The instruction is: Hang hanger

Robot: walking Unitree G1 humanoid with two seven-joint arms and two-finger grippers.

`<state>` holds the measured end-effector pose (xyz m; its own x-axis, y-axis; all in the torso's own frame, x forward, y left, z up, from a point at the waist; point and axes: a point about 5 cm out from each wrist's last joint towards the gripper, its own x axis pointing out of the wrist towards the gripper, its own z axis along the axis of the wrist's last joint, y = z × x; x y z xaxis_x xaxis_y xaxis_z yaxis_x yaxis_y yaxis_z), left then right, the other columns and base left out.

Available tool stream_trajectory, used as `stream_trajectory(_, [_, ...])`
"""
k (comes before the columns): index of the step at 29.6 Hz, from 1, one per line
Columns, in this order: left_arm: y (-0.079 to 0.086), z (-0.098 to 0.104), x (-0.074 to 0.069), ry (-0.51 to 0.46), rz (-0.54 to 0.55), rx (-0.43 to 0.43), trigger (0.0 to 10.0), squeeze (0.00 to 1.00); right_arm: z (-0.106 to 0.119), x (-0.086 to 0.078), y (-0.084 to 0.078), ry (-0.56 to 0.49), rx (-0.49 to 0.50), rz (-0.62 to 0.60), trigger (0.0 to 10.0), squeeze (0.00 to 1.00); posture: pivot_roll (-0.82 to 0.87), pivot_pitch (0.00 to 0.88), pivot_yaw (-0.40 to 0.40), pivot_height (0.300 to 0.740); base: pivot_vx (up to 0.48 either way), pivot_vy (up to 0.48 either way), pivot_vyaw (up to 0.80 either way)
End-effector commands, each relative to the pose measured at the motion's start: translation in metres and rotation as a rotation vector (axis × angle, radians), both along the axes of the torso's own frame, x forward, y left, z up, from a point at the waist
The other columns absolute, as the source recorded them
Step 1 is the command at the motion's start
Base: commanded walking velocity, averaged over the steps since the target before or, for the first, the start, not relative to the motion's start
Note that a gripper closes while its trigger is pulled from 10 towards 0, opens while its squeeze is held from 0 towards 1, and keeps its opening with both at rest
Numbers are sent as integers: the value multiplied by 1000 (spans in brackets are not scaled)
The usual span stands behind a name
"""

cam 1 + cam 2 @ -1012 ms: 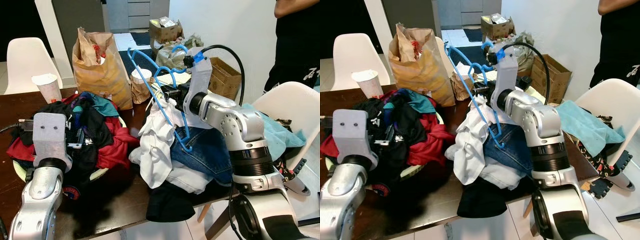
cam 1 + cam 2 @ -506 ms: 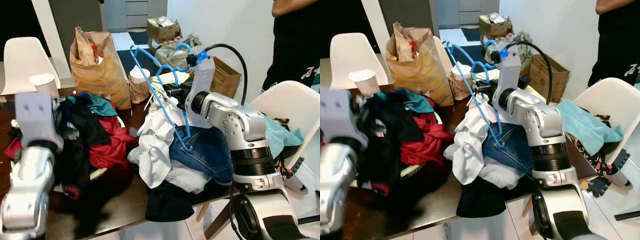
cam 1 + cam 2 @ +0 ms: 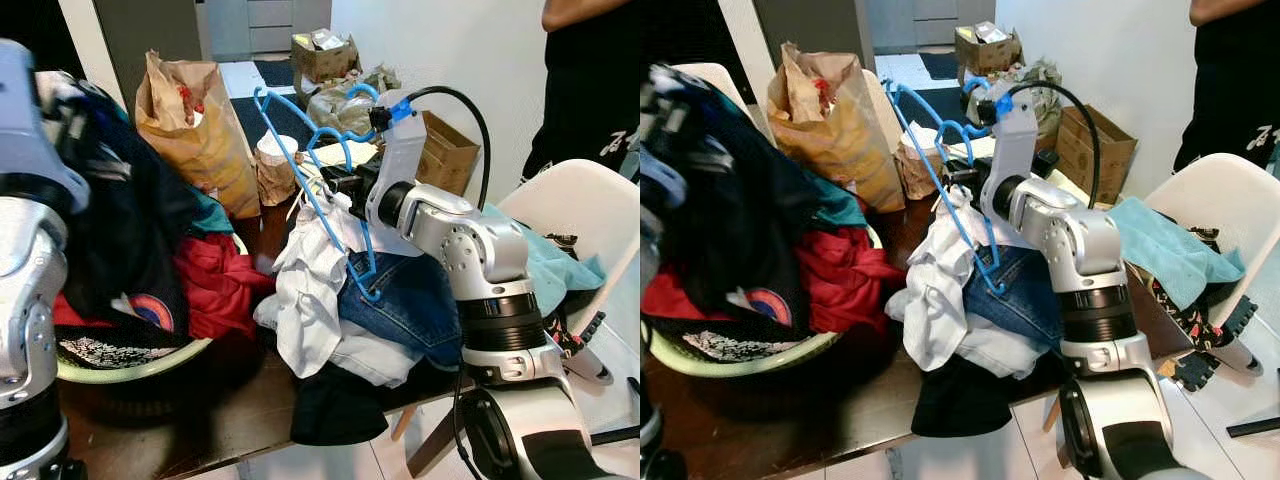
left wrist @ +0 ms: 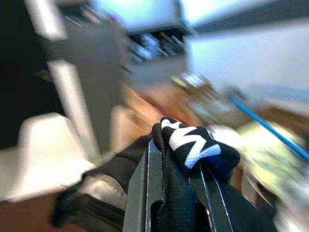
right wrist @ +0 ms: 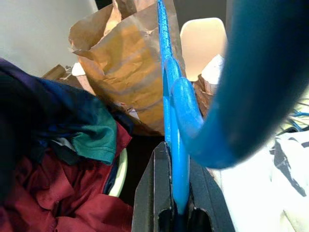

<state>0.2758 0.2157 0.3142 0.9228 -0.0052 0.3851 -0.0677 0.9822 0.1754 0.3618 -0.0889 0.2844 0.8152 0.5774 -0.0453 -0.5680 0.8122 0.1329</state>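
Blue plastic hanger (image 3: 318,190), just one, is sitting clamped in the right gripper (image 3: 335,185) over the clothes pile (image 3: 340,300). Right wrist view: fingers (image 5: 157,193) are pinching the hanger. Left wrist view: left gripper (image 4: 176,159) is clenching one black garment (image 4: 193,150), arm raised.

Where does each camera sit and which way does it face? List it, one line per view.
Left and right eye views: on the head, looking down at the dark wooden table; both silver arms show.
Left wrist view: along the left gripper, shut on a black garment.
Right wrist view: along the right gripper, shut on the blue plastic hanger.
Shared: hanger, brown paper bag.
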Motion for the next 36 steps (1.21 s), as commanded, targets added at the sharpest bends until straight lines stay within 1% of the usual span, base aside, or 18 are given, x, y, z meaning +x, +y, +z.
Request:
stream_trajectory(1, [-11, -9, 2, 52, -70, 5, 7843, 0, 9, -3, 4, -34, 3, 26, 10000, 0, 3, 33, -13, 736, 0, 0, 0])
stream_trajectory(2, [-26, -22, 3, 122, -160, 36, 7843, 0, 8, -3, 4, -31, -4, 28, 10000, 0, -2, 34, -13, 736, 0, 0, 0])
stream_trajectory(3, [-26, -22, 3, 122, -160, 36, 7843, 0, 8, -3, 4, -31, -4, 28, 10000, 0, -2, 34, -13, 736, 0, 0, 0])
stream_trajectory(4, [-43, -35, -1, 192, -261, 83, 9255, 0, 8, -4, 4, -29, -10, 30, 10000, 0, -4, 35, -12, 736, 0, 0, 0])
stream_trajectory(5, [-60, -45, -7, 244, -368, 115, 9647, 0, 7, -5, 3, -28, -15, 33, 10000, 0, -6, 38, -13, 736, 0, 0, 0])
stream_trajectory(6, [-60, -45, -7, 244, -368, 115, 9647, 0, 7, -5, 3, -28, -15, 33, 10000, 0, -6, 38, -13, 736, 0, 0, 0])
stream_trajectory(8, [-78, -50, -14, 287, -487, 100, 9569, 0, 8, -5, 3, -29, -19, 35, 10000, 0, -5, 40, -13, 736, 0, 0, 0])
stream_trajectory(12, [-88, -48, -21, 285, -580, 95, 10000, 0, 8, -6, 4, -34, -20, 43, 10000, 0, 0, 42, -15, 736, 0, 0, 0])
stream_trajectory(16, [-85, -52, -21, 315, -585, 75, 10000, 0, 8, -7, 7, -39, -20, 59, 10000, 0, -1, 43, -14, 736, 0, 0, 0])
stream_trajectory(17, [-81, -57, -21, 349, -586, 59, 10000, 1000, 8, -8, 8, -40, -21, 66, 10000, 0, -2, 47, -16, 736, 0, 0, 0])
stream_trajectory(22, [-76, -60, -22, 378, -584, 78, 10000, 1000, 8, -8, 8, -40, -23, 70, 10000, 0, -4, 48, -16, 736, 0, 0, 0])
stream_trajectory(24, [-66, -60, -21, 392, -544, 130, 10000, 1000, 8, -8, 7, -38, -26, 73, 10000, 0, -6, 49, -18, 736, 0, 0, 0])
stream_trajectory(25, [-34, -47, -10, 354, -322, 238, 10000, 1000, 8, -8, 5, -37, -31, 73, 10000, 0, -3, 51, -20, 736, 0, 0, 0])
stream_trajectory(28, [-25, -41, -7, 335, -250, 259, 10000, 1000, 8, -8, 4, -36, -31, 73, 10000, 0, -3, 51, -20, 736, 0, 0, 0])
stream_trajectory(32, [-6, -25, 0, 233, -76, 271, 10000, 1000, 7, -7, 5, -36, -34, 73, 10000, 0, -3, 52, -19, 736, 0, 0, 0])
stream_trajectory(33, [-6, -24, 1, 226, -66, 276, 10000, 769, 7, -7, 5, -37, -35, 74, 10000, 0, -4, 53, -20, 736, 0, 0, 0])
stream_trajectory(35, [-6, -24, 1, 225, -63, 278, 10000, 769, 8, -7, 6, -39, -36, 74, 10000, 0, -4, 53, -20, 736, 0, 0, 0])
stream_trajectory(36, [-7, -24, 1, 218, -59, 289, 10000, 0, 8, -8, 6, -40, -35, 75, 10000, 0, -4, 53, -20, 736, 0, 0, 0])
